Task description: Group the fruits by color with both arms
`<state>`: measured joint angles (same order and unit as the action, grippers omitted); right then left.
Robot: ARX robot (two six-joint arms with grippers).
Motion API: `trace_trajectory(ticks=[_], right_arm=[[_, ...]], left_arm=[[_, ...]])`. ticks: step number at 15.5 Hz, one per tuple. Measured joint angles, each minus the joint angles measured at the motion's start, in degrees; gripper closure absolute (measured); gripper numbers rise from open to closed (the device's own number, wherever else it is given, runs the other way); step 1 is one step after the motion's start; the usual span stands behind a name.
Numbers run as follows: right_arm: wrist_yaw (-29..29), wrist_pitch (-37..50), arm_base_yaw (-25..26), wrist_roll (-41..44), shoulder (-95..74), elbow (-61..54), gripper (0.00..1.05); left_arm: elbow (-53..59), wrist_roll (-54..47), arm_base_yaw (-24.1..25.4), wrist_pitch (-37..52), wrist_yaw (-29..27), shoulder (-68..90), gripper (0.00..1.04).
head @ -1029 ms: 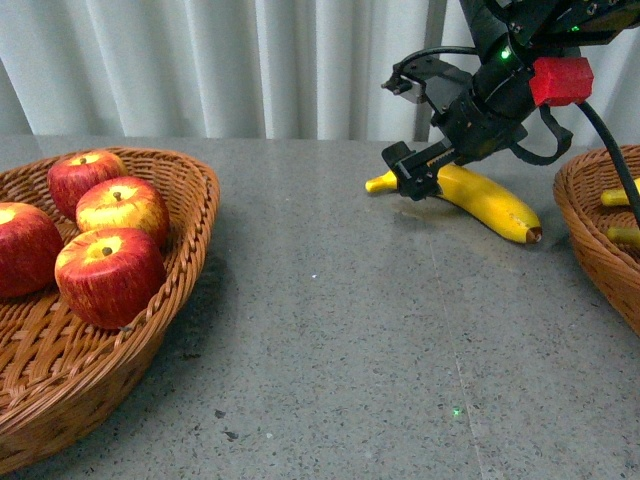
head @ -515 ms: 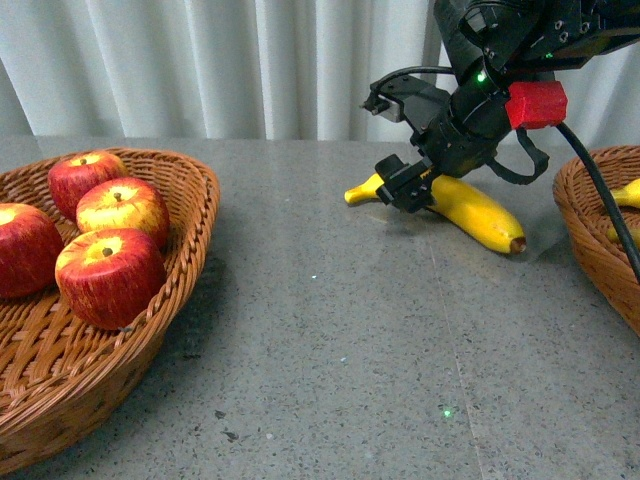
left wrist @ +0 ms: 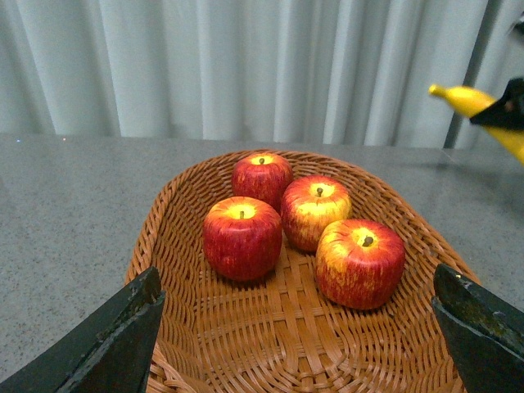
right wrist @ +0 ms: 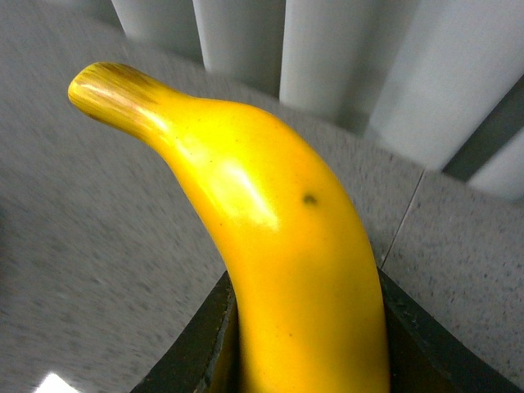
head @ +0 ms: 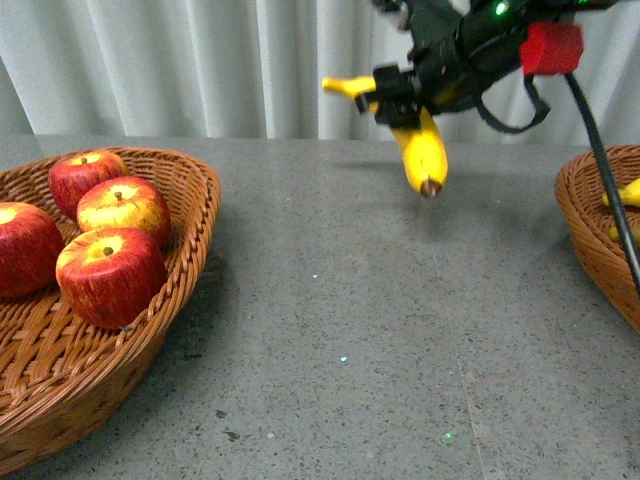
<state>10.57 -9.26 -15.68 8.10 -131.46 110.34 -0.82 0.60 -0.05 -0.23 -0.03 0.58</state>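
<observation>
My right gripper (head: 402,97) is shut on a yellow banana (head: 421,150) and holds it in the air above the far part of the table, its brown tip pointing down. In the right wrist view the banana (right wrist: 286,237) fills the gap between the black fingers (right wrist: 201,344). Several red apples with yellow patches (head: 110,275) lie in the wicker basket (head: 195,215) at the left. My left gripper (left wrist: 296,286) hovers open over that basket (left wrist: 172,213), nothing between its fingers (left wrist: 115,344). The apples (left wrist: 242,237) sit beyond it.
A second wicker basket (head: 590,235) stands at the right edge with bananas (head: 626,192) in it. A black cable (head: 605,170) hangs from the right arm in front of it. White curtains close off the back of the grey table (head: 340,330).
The right gripper has lifted the banana off the table, up and to the left; the banana has swung so its tip points down. Apples and baskets have not moved.
</observation>
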Motion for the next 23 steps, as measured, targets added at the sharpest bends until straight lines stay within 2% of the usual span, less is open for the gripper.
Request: trace_trajectory(ticks=[2,5,7,10,12,14,16,17,21,22,23], right_arm=[[6.2,9.9,2.4,-9.4,8.3,-7.4,0.67],[16.0,29.3,9.5,-24.2,22.5,-26.5,0.67],[20.9,35.1,15.9,-27.3,29.5,-37.5,0.67],[27.5,35.7,28.0,-24.1,36.8,-50.9,0.67],[30.4,35.4,33.8,-19.9,40.3,-58.2,0.67],[32.8,32.9,37.7,-14.3,42.5,-64.2,0.67],[33.9,28.5,39.5,-9.1,42.8,-66.6,0.67],[33.9,27.1,39.7,-7.2,42.8,-66.7,0.62],[35.0,26.6,37.7,-5.7,45.5,-65.7,0.12],[35.0,27.2,37.0,-6.9,46.4,-65.6,0.05],[35.3,29.1,36.3,-8.7,48.0,-65.6,0.07]], left_arm=[[0.0,0.0,0.0,0.0,0.0,0.0,0.07],[0.0,0.0,0.0,0.0,0.0,0.0,0.07],[0.0,0.0,0.0,0.0,0.0,0.0,0.07],[0.0,0.0,0.0,0.0,0.0,0.0,0.07],[0.0,0.0,0.0,0.0,0.0,0.0,0.07],[0.0,0.0,0.0,0.0,0.0,0.0,0.07],[0.0,0.0,0.0,0.0,0.0,0.0,0.07],[0.0,0.0,0.0,0.0,0.0,0.0,0.07],[0.0,0.0,0.0,0.0,0.0,0.0,0.07],[0.0,0.0,0.0,0.0,0.0,0.0,0.07],[0.0,0.0,0.0,0.0,0.0,0.0,0.07]])
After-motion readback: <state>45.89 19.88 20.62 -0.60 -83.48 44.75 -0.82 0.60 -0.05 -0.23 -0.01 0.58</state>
